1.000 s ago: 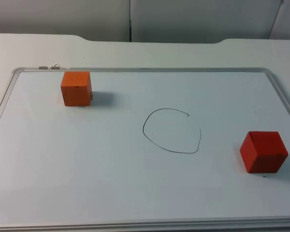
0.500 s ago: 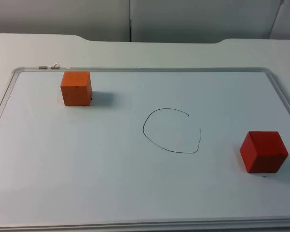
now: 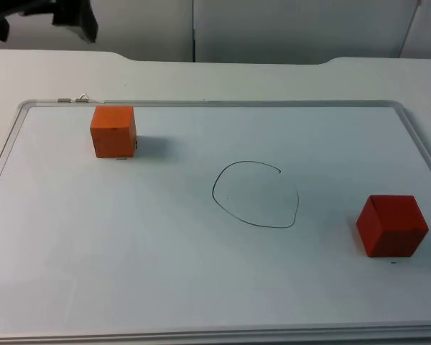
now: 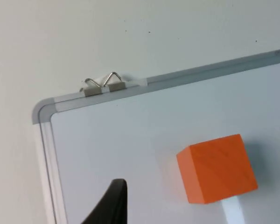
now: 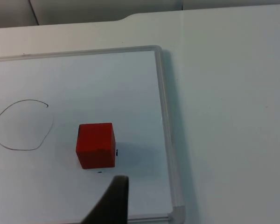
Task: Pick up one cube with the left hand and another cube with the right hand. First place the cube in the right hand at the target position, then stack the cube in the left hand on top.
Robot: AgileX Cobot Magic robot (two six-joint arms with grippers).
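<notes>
The left gripper (image 3: pixel 43 18) is seen in the top view as a dark shape above the far left corner of the table (image 3: pixel 273 79), beyond the whiteboard (image 3: pixel 165 287); whether its fingers are spread or closed cannot be told, and nothing is seen held in it. In the left wrist view one black fingertip (image 4: pixel 109 205) is shown above the whiteboard surface, apart from the orange cube (image 4: pixel 217 169). For the right gripper, one black fingertip (image 5: pixel 113 203) is shown in the right wrist view, near the red cube (image 5: pixel 96 144) but not touching it; how far its fingers are spread cannot be told either. The orange cube (image 3: pixel 113 131) is placed flat on the whiteboard near its far left corner, just inside the frame. Two small metal hanging clips (image 4: pixel 102 86) are fixed to the far edge of the frame close to that corner. The red cube (image 3: pixel 391 226) is placed flat on the whiteboard near its right edge, toward the near side. Between the two cubes, near the middle of the board, a hand-drawn circle (image 3: pixel 256 194) is marked in thin dark line, not quite closed; both cubes are well apart from it. The whiteboard is laid on the white table, which ends at a grey partition wall (image 3: pixel 287 29).
</notes>
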